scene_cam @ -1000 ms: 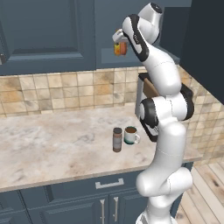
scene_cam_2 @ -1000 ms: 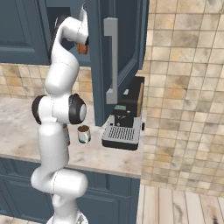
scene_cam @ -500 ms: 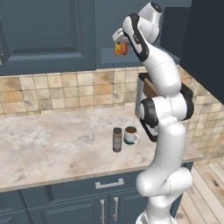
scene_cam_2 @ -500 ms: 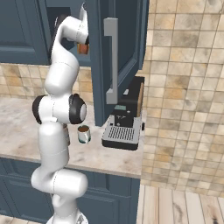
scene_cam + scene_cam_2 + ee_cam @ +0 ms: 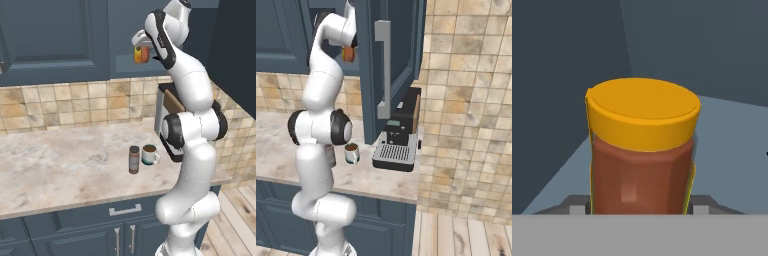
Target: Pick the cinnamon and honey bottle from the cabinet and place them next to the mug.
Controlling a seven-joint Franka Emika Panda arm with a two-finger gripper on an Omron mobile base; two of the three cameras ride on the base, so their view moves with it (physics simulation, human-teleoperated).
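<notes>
Amber-orange, the honey bottle (image 5: 141, 54) sits up in the cabinet (image 5: 60, 35) niche in the left base view, with the hand (image 5: 142, 46) closed around it at the top of the raised arm. Down on the worktop (image 5: 60, 170), the cinnamon (image 5: 134, 159) already stands just beside the mug (image 5: 149, 154), at its 9 o'clock, so the step in hand appears to be fetching the second item. From the right base view, the open cabinet door (image 5: 387, 65) hangs just at 3 o'clock of the bottle, and the coffee machine (image 5: 398, 137) stands below it, beside the mug; both crowd the path down. In the hand view, the bottle's yellow cap and reddish body sit between the fingers (image 5: 576, 210), gripped. Next, I judge, the bottle must be drawn out of the niche, clear of the door, then lowered beside the mug without knocking the cinnamon.
</notes>
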